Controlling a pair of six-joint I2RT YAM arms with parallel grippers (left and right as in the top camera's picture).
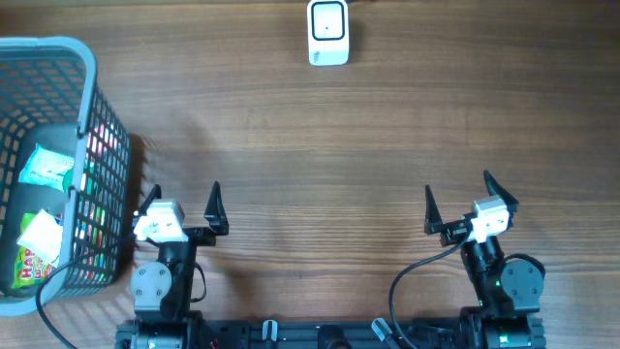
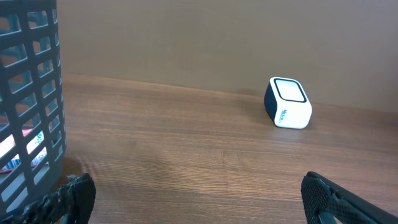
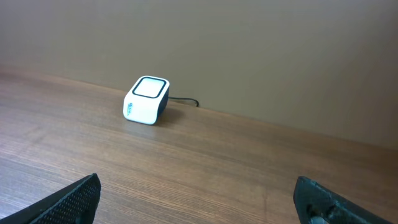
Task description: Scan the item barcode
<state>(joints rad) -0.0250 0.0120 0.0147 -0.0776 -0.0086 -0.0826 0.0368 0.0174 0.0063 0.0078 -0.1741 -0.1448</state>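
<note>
Left pincer (image 1: pixel 183 195) and right pincer (image 1: pixel 457 187) gape; scanner (image 2: pixel 288 103) lettering unreadable.

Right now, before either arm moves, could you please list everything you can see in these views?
basket: one, grey-blue plastic mesh, left edge of the table
packets: at least three, pale blue, white and multicoloured, inside the basket
scanner: one, white with dark trim, far edge, near the middle
cable: one, dark, behind the scanner
table: one, brown wood
left gripper: one, black, open, near edge beside the basket
right gripper: one, black, open, near edge on the right
</note>
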